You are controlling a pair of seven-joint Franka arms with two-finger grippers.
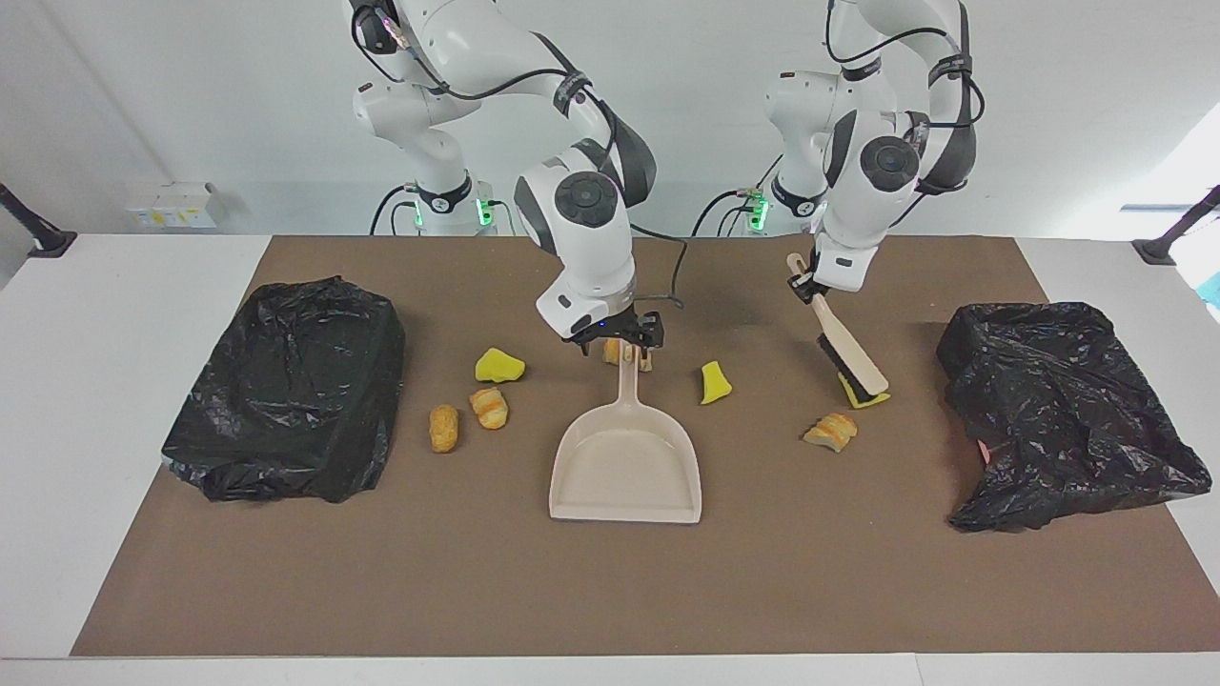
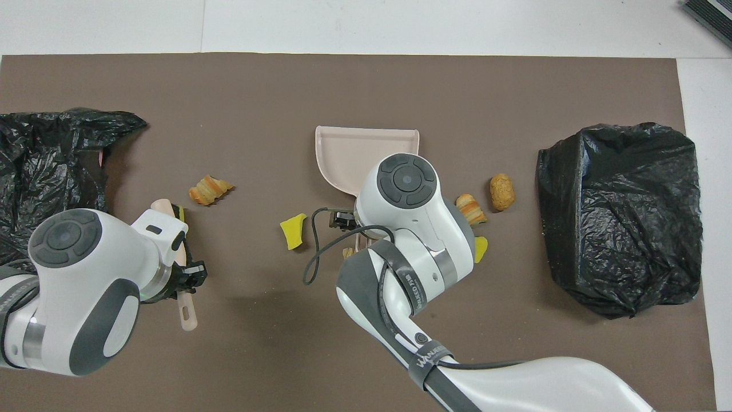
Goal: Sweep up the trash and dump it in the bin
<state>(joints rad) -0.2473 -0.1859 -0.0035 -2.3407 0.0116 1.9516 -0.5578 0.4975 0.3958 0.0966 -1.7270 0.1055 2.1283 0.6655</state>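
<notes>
Gripping the brush (image 1: 851,354), left gripper (image 1: 806,283); right gripper (image 1: 624,345) spread over dustpan (image 1: 625,463) handle.

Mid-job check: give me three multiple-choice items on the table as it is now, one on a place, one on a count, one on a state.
1. The right gripper is over: A) the dustpan handle B) a black bag C) bare mat.
2. Black bags on the table: A) one B) two C) three.
3. The left gripper is: A) open, empty B) shut on the brush C) shut on the dustpan.

Key: 1 A, it hangs at the handle's end. 2 B, one bag at each end, the other. 3 B, the brush handle is in its fingers.
</notes>
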